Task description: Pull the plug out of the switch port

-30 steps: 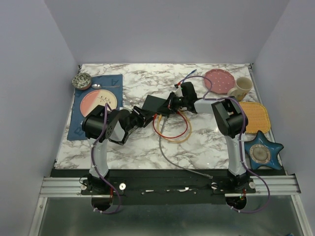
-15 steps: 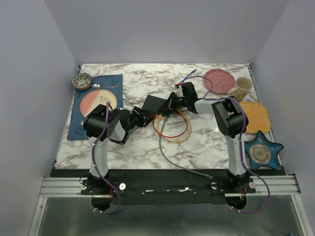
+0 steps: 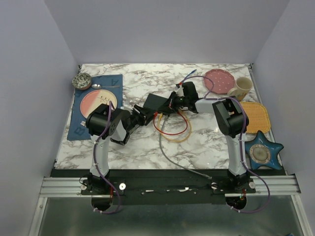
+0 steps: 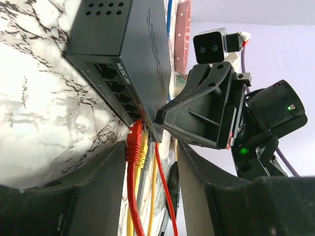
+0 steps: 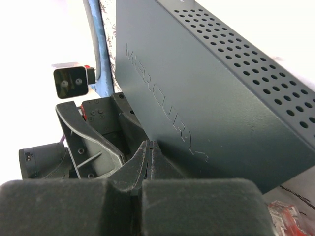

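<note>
Flat matte-black rectangular switch (image 4: 142, 44) sat mid white marble desk (image 3: 123, 147). Right hand (image 5: 147, 146) was clenched empty, tip on the switch's top, probably pinning it. Left hand (image 4: 150, 147) was released, fingers straddling the red plug (image 4: 134, 142), not yet gripping.

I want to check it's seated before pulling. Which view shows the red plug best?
Left wrist: the red plug sits close up in the switch port row. Top external shows it too small to make out; right wrist catches only another red connector at its bottom right corner.
</note>
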You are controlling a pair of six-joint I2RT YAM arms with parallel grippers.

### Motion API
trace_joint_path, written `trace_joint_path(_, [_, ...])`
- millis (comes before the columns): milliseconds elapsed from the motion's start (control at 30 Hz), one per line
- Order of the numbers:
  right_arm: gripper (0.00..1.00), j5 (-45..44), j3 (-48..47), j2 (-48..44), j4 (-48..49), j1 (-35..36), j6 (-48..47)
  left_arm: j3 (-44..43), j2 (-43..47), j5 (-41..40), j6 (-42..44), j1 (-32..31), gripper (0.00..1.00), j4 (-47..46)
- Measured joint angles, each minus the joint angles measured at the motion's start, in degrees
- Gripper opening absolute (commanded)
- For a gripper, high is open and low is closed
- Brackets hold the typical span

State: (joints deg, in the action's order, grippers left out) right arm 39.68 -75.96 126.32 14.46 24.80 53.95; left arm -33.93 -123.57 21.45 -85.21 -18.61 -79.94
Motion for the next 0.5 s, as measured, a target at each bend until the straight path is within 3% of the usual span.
trace_joint_path(167, [0.01, -0.3, 0.0, 0.0, -0.1, 0.0, -0.4, 1.5, 2.0, -2.1, 2.6, -0.4, 0.56, 1.6])
trace_joint_path(500, [0.01, -1.2, 0.1, -0.4, -0.6, 0.0, -1.6, 4.9, 10.4, -6.2, 8.8, -0.3, 0.57, 13.7])
